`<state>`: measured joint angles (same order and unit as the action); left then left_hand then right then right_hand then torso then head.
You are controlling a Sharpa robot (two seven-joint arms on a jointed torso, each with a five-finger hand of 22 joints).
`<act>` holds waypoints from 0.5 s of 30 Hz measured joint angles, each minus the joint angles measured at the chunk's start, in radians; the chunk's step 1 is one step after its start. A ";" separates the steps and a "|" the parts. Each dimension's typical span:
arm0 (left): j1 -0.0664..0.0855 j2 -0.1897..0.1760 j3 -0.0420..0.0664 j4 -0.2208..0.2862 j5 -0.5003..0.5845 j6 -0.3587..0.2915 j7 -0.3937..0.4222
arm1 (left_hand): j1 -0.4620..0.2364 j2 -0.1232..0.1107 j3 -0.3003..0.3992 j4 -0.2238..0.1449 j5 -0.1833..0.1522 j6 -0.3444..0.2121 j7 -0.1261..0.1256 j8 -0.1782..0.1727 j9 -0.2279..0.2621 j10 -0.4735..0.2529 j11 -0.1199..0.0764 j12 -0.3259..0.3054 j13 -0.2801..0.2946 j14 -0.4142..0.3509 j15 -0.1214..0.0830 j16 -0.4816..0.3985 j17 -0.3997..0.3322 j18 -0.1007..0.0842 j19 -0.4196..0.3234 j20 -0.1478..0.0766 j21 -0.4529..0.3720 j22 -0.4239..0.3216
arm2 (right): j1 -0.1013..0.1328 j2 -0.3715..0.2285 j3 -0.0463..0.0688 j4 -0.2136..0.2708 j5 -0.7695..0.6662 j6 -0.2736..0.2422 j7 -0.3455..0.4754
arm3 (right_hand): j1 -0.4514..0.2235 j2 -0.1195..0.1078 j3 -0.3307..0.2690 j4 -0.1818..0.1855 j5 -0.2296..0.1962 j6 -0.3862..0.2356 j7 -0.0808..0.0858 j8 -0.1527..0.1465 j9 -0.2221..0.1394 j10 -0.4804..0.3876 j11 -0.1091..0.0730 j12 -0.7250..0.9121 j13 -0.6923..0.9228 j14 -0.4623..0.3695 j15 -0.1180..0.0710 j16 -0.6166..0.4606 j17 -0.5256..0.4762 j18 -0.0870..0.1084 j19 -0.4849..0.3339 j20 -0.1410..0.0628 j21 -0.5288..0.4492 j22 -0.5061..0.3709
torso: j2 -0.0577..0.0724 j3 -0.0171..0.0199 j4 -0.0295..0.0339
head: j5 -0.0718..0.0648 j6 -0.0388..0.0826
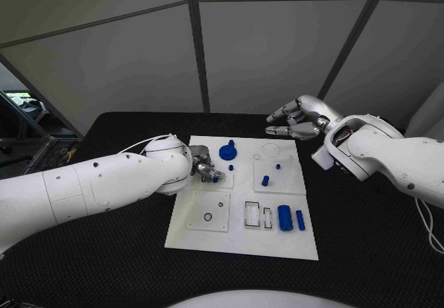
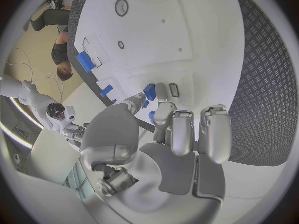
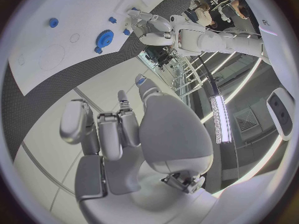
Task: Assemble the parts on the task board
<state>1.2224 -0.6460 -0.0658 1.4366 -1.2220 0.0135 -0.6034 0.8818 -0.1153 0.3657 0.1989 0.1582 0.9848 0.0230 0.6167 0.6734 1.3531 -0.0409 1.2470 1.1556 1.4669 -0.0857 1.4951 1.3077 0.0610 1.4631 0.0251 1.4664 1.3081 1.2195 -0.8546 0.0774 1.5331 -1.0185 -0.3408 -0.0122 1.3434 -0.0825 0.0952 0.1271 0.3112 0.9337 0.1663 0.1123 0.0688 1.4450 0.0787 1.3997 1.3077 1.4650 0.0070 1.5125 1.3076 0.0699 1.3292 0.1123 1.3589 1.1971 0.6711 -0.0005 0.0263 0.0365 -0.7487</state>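
task board (image 1: 242, 247) lay at the centre of the black table (image 1: 370, 256). at its 12 o'clock end a blue gear (image 1: 228, 152) sat on the plate, with a small blue peg (image 1: 265, 180) standing at about 2 o'clock from board centre and another small blue piece (image 1: 280, 168) just beyond it. two blue cylinders (image 1: 285, 218) lay side by side at roughly 4 o'clock, beside open rectangular slots (image 1: 251, 214). a thin ring (image 1: 209, 216) lay at 7 o'clock.

left hand (image 1: 205, 168) hovered over the board at about 10 o'clock, fingertips above a small blue part (image 2: 149, 91) in the plate next to a small slot. right hand (image 1: 296, 122) hovered off the board's 1 o'clock corner, fingers loosely curled, nothing in it.

judgement: early to middle. gear and pegs looked seated; the cylinders and the slots at the near end looked unfilled, and the part under the left hand looked already set.

surface: textured black mat, white plate flat on it. room: grey partition panels at 12 o'clock, equipment and cables at 9 o'clock.
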 measured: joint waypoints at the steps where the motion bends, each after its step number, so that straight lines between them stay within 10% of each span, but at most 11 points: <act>1: 0.000 -0.001 0.000 0.001 0.000 0.000 0.000 | 0.000 0.000 -0.006 0.004 0.000 0.000 0.000 0.000 0.000 0.002 -0.002 0.000 0.000 0.000 0.000 0.000 0.000 0.000 0.000 0.000 0.000 0.000 | 0.000 0.000 0.000 0.000 0.000 0.000 0.000 | 0.000 0.000 0.000 0.000 0.000 0.000 0.000 0.000 0.000 0.000 0.000 0.000 0.000 0.000 0.000 0.000 0.000 0.000 0.000 0.000 0.000 0.000 | 0.000 -0.0002 0.0000 | 0.000 0.000; 8: -0.003 -0.011 0.010 0.014 0.000 0.000 -0.001 | 0.009 0.008 -0.046 0.017 0.000 0.000 0.000 0.000 -0.005 0.003 -0.003 0.000 -0.004 0.000 0.000 0.000 0.000 0.000 0.000 0.000 0.000 0.000 | 0.000 0.000 0.000 -0.002 0.001 0.000 0.000 | 0.000 0.000 0.000 0.000 0.000 0.000 0.000 0.000 0.000 0.000 0.000 0.000 0.000 0.000 0.000 0.000 0.000 0.000 0.000 0.000 0.000 0.000 | 0.000 -0.0006 0.0004 | 0.000 0.001; 15: -0.003 -0.020 0.072 0.032 0.000 0.000 -0.002 | 0.021 0.008 -0.087 0.037 0.000 0.000 0.000 0.004 -0.008 0.003 -0.003 -0.006 -0.018 0.000 0.000 0.000 0.000 0.000 0.000 0.000 0.000 0.000 | 0.000 0.002 0.000 -0.009 0.002 0.001 0.001 | 0.000 0.000 -0.004 0.004 0.000 0.000 0.000 0.000 0.000 -0.003 0.004 0.000 0.000 0.000 0.000 0.000 0.000 0.000 0.000 0.000 0.000 -0.002 | 0.000 -0.0006 0.0004 | 0.001 0.005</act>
<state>1.2197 -0.6665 0.0065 1.4689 -1.2223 0.0135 -0.6052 0.9032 -0.1078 0.2791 0.2359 0.1582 0.9846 0.0231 0.6206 0.6654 1.3565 -0.0442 1.2411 1.1372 1.4669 -0.0857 1.4951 1.3076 0.0612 1.4631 0.0251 1.4664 1.3079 1.2193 -0.8527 0.0774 1.5242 -1.0163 -0.3398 -0.0111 1.3434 -0.0825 0.0914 0.1310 0.3112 0.9337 0.1662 0.1123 0.0689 1.4416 0.0822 1.3998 1.3077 1.4650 0.0070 1.5125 1.3075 0.0698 1.3292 0.1123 1.3589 1.1946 0.6707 -0.0011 0.0267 0.0375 -0.7439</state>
